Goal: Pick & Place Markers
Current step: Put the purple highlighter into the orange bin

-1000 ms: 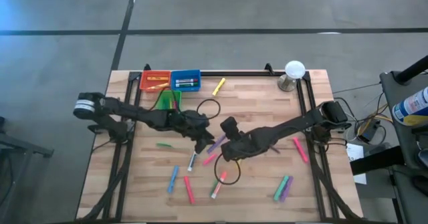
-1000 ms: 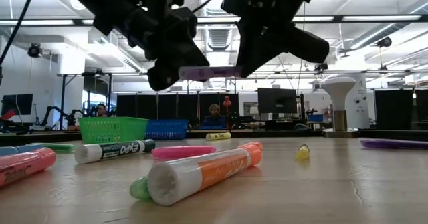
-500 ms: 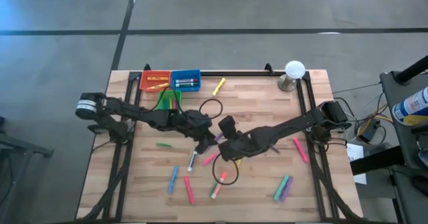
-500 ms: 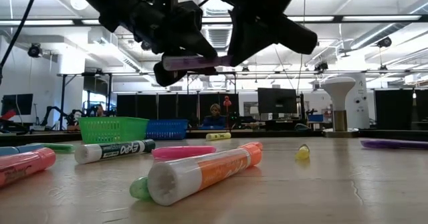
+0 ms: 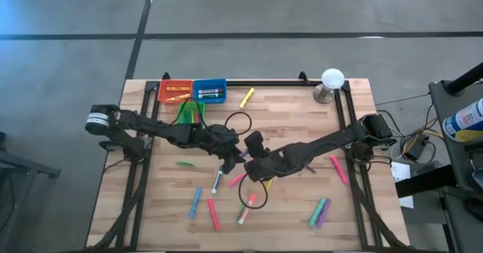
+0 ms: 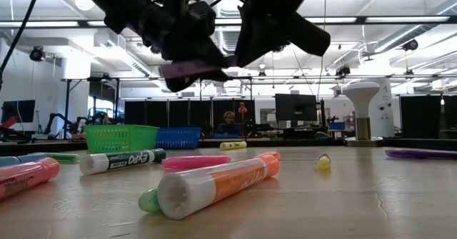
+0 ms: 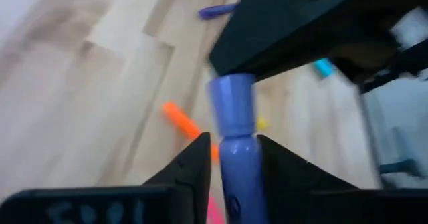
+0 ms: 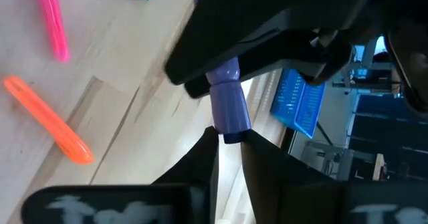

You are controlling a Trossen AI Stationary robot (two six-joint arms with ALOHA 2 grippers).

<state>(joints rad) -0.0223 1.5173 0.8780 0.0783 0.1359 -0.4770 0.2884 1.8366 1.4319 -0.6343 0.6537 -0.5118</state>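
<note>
At the table's far left corner stand the red bin [image 5: 174,91], blue bin [image 5: 210,91] and green bin [image 5: 191,112], some already holding markers. The left gripper [image 5: 231,157] hangs above mid-table with a purple marker [image 7: 235,141] lying between its fingers [image 7: 197,162]; they flank the barrel closely, but whether they grip it firmly cannot be told. Just beside it, the right gripper [image 5: 247,156] pinches the other end of the same marker [image 8: 227,103] between its narrow-set fingers [image 8: 208,156]. In the low view the marker [image 6: 191,69] is held clear of the wood, bridging both grippers: by appearance, a hand-over from right to left. To do this well, the left should seat squarely on the barrel and clamp fully before the right lets go; the right should then back straight off along the marker's axis so as not to twist it loose. Below and to the right, loose markers lie scattered on the table [image 5: 294,124]: an orange one [image 6: 228,183] nearest the low camera, a pink one [image 6: 193,162] behind it, a pink one [image 5: 339,168] and a green one [image 5: 318,211] near the right edge. The carry to the bins should pass high over these.
</note>
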